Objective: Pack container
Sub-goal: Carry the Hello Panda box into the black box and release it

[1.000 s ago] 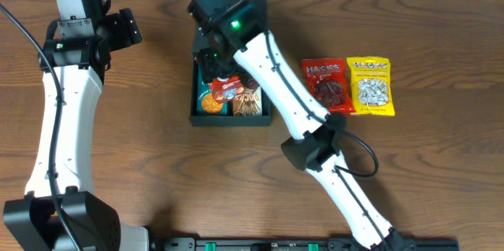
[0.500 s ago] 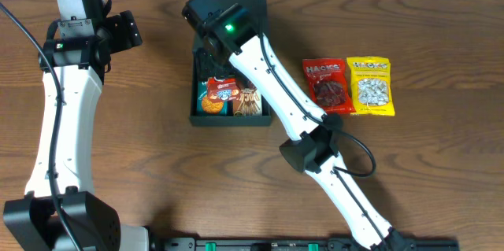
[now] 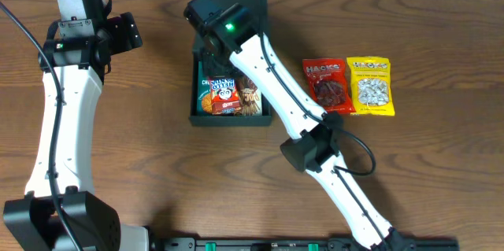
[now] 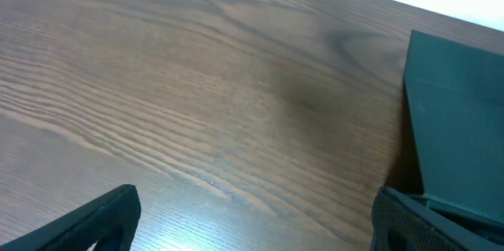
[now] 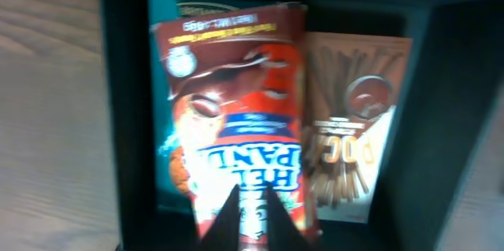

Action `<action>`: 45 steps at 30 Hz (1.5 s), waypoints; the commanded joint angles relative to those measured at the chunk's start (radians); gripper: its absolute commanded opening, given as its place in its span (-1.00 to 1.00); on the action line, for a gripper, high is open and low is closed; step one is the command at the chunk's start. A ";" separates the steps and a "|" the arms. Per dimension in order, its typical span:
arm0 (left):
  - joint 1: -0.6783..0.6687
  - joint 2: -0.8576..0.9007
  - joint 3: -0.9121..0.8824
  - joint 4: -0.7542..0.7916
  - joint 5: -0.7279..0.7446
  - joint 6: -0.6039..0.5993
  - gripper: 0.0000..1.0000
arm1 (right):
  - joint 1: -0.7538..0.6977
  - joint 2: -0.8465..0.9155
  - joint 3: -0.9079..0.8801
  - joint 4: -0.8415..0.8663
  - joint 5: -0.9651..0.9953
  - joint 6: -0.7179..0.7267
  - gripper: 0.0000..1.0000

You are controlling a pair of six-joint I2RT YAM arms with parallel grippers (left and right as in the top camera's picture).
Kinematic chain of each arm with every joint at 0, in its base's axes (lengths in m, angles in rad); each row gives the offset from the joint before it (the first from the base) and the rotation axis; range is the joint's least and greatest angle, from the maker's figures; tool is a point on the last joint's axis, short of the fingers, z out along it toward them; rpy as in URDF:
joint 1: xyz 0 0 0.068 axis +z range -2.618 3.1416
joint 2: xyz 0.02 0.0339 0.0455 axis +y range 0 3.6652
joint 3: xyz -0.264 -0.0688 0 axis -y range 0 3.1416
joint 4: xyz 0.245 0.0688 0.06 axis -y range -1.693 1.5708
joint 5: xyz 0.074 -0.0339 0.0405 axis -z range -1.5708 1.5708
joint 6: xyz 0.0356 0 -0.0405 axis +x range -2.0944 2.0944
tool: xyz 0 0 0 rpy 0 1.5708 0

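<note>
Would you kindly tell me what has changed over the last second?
The right gripper stayed over the far end of the matte dark teal-black cardboard container and shut. The red snack packet settled flatter inside, beside the brown stick-biscuit box. The open left gripper, the red bag and the yellow bag on the wooden table stayed put.

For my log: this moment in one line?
left gripper: open | right gripper: shut over Panda packet | container: open, part-filled | Hacks bag, yellow bag outside

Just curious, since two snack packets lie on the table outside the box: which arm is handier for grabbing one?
Right. The red packet and yellow packet lie on the right arm's side of the container; the left gripper sits beyond it.
</note>
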 commanded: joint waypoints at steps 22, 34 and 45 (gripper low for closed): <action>0.002 0.003 -0.003 -0.004 -0.003 0.011 0.90 | -0.019 0.003 -0.223 0.098 -0.111 -0.293 -0.98; 0.002 0.003 -0.003 -0.005 -0.002 0.010 0.91 | 0.009 0.003 -0.223 0.064 -0.174 -0.373 -0.97; 0.002 0.003 -0.003 -0.009 -0.002 0.011 0.90 | -0.098 -0.071 -0.132 -0.023 -0.072 -0.411 -0.97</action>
